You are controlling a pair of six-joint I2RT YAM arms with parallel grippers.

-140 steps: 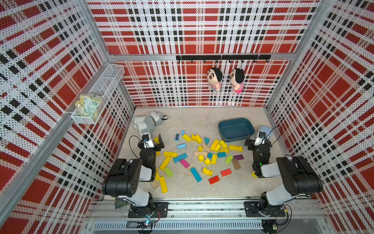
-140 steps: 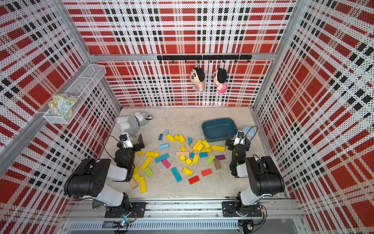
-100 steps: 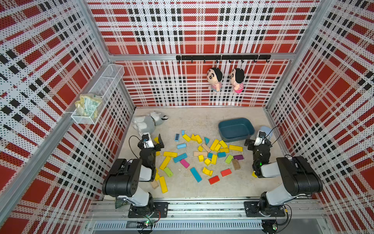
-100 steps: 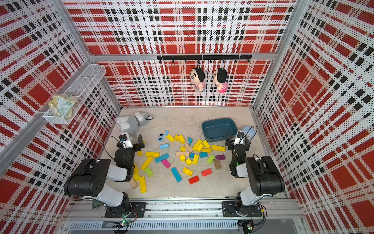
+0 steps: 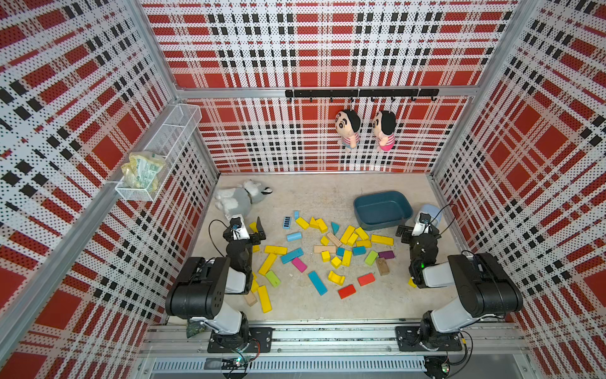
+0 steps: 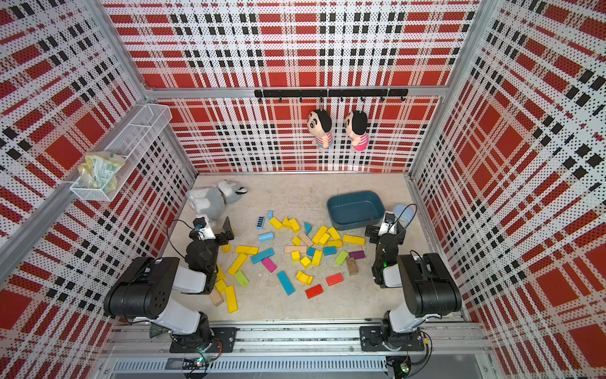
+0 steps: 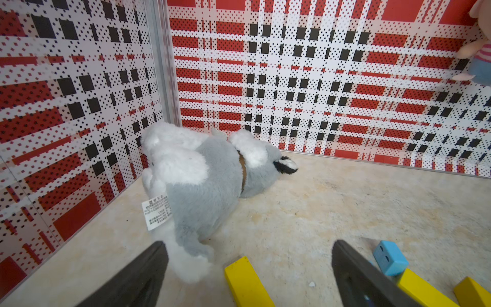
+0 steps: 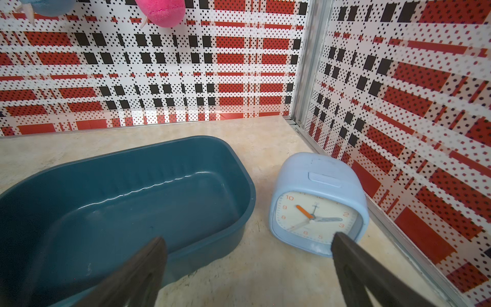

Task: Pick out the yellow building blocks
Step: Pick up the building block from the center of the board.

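The yellow blocks (image 5: 347, 233) are sitting scattered mid-table. The left gripper (image 7: 248, 243) is hanging spread wide near the table's left edge, well above one yellow block (image 7: 245, 281) lying on the table, so it's nearer. The right gripper (image 8: 247, 237), also spread, is facing the bin (image 8: 159, 164).

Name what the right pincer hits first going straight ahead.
Likely the clock or the blue tub: the open right pincer aims at the gap between them, a finger toward each; depth unclear.

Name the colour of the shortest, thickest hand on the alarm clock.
Orange. The hand on the clock shows best in the right wrist view.
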